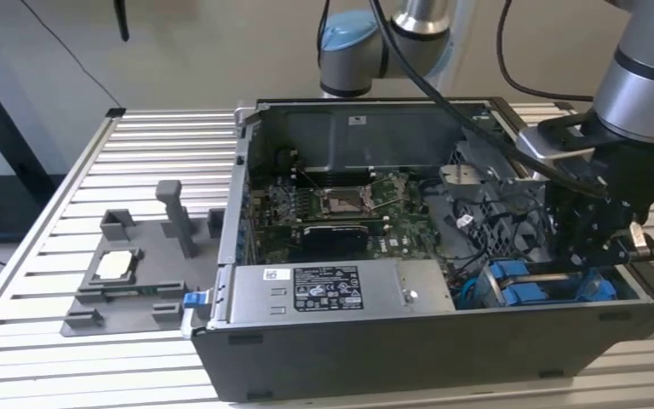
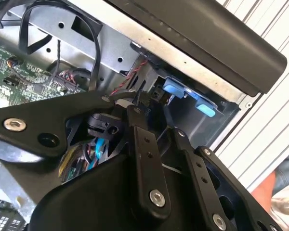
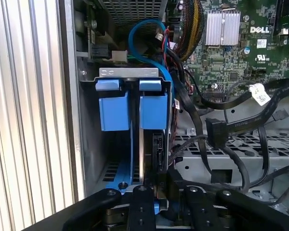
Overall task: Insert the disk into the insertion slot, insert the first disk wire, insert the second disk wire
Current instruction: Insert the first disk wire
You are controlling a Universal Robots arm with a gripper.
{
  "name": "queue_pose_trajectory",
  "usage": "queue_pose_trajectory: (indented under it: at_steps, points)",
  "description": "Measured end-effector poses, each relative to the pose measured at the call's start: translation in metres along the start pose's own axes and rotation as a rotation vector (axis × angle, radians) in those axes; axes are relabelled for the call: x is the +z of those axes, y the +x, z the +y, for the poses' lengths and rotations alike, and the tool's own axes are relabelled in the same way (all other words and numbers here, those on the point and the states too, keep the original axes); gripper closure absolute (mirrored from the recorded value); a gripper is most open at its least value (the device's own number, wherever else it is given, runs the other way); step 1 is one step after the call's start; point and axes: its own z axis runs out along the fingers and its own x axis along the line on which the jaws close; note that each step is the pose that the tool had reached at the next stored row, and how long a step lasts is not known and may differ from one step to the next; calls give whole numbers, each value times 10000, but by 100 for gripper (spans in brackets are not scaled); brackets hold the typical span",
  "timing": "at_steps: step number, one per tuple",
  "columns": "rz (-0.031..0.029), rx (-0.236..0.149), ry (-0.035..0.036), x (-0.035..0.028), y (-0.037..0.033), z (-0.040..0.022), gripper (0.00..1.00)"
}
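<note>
First wrist view | disk (image 3: pixel 153 113) (blue-bracketed) in insertion slot (image 3: pixel 89 144) | fingers (image 3: pixel 140 204) part open near end of disk

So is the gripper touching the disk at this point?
Cannot tell. In the first wrist view the gripper sits close to the end of the disk, but its black body hides where they would meet.

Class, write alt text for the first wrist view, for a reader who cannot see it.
The disk, framed in bright blue, sits in the insertion slot of a computer case, with the black gripper close by. Loose black cables and a green circuit board lie beside.
</note>
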Motion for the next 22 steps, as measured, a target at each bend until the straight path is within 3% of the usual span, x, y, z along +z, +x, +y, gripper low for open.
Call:
queue_pose_trajectory:
  at_steps: [14,22]
  points:
    - [8,-2,-1,-571,-6,-68,73]
    - [7,2,1,-779,-8,-90,73]
